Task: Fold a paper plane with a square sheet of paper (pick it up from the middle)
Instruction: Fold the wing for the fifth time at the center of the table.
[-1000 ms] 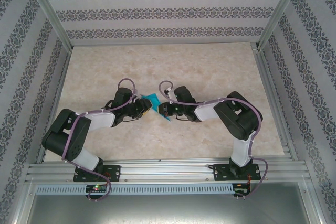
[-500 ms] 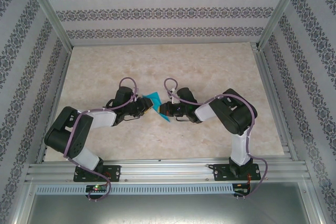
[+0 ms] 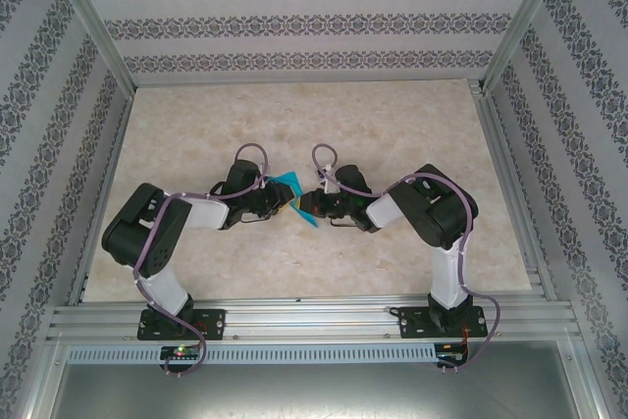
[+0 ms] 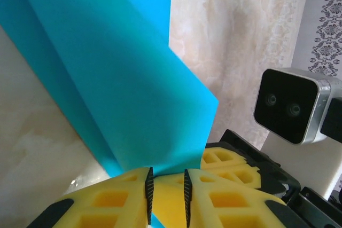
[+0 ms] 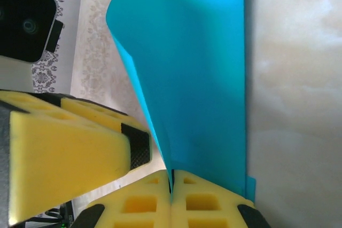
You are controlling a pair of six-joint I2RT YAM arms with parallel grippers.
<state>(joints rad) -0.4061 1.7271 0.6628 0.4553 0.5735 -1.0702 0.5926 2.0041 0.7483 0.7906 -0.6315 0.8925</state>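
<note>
Left arm (image 3: 186,218) and right arm (image 3: 412,208) are reaching inward with elbows bent, wrists facing each other over the worktop's (image 3: 392,125) centre. Right fingers (image 5: 200,201) are pinching the teal sheet of paper (image 5: 197,78) tightly. Left fingers (image 4: 125,193) are standing slightly apart around its edge. The sheet, creased into flat layers, is spanning between them.

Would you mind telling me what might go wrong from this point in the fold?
1. The right end effector pinches the teal paper near one edge, so the sheet may slip or tear if the arms pull apart.
2. The pads of the left end effector stand slightly apart around the paper, so closing off-line may crease it wrongly.
3. Both work very close together and could collide.
</note>
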